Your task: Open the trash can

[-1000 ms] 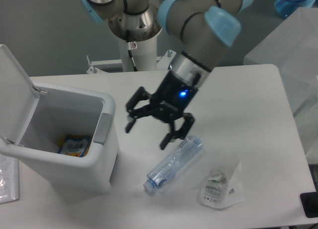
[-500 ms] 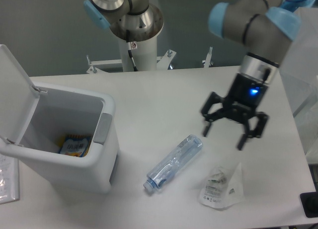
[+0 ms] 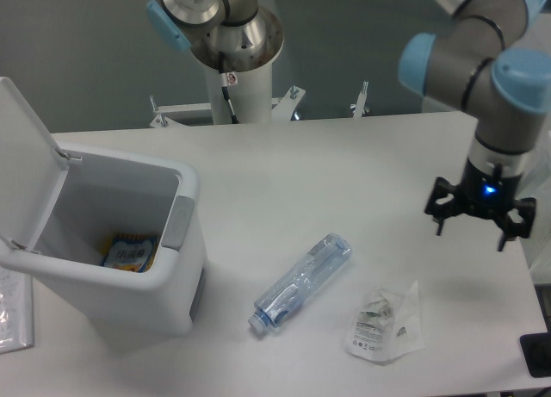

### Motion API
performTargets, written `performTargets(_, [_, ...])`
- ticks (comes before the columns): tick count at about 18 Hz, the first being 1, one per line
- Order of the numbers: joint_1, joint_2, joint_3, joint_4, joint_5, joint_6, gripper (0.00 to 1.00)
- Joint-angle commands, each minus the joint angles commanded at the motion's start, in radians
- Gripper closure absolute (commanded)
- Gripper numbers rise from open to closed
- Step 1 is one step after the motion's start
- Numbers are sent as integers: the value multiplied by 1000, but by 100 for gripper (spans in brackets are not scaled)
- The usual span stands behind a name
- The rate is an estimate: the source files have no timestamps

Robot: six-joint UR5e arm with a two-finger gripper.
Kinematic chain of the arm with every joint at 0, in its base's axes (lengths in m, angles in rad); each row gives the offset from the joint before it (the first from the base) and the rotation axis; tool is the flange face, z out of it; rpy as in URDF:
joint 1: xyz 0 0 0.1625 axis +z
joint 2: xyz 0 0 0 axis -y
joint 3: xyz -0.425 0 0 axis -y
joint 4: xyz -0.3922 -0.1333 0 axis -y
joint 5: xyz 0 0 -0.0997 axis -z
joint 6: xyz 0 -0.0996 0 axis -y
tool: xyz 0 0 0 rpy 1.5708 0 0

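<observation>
One trash can [image 3: 129, 268], white, at the table's left side, lid [image 3: 21, 151] swung up and open, one yellow-blue packet [image 3: 129, 252] inside; print on it unreadable. One clear plastic bottle [image 3: 301, 282] lying mid-table, one crumpled clear bag [image 3: 384, 321] to its right, label text too small to read. One gripper [image 3: 479, 229] hovers over the right table edge, fingers spread, holding nothing, blue light lit. White table [image 3: 344, 173], grey wall behind.
</observation>
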Motion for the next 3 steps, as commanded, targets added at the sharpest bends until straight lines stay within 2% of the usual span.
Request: performTargets(3, [-18,0,-8,5,32,8,0])
